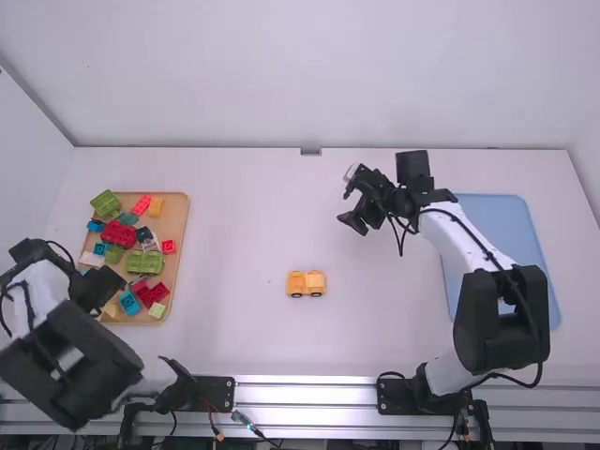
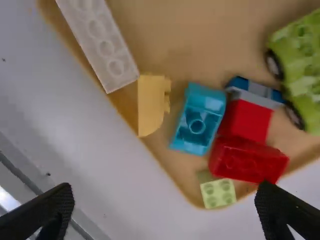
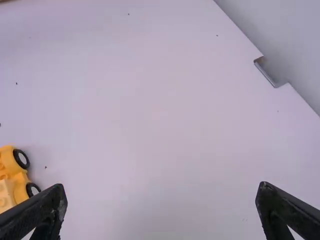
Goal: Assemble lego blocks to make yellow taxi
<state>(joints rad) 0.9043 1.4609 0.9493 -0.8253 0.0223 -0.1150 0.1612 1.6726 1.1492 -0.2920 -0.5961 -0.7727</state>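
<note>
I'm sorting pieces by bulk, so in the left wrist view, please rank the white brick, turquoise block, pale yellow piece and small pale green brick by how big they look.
1. White brick, even though the view's edge cuts it off
2. Turquoise block
3. Pale yellow piece
4. Small pale green brick

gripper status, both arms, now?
Left gripper: jaws wide open, empty, at the brick tray.
Right gripper: jaws wide open, empty, above the table.
</note>
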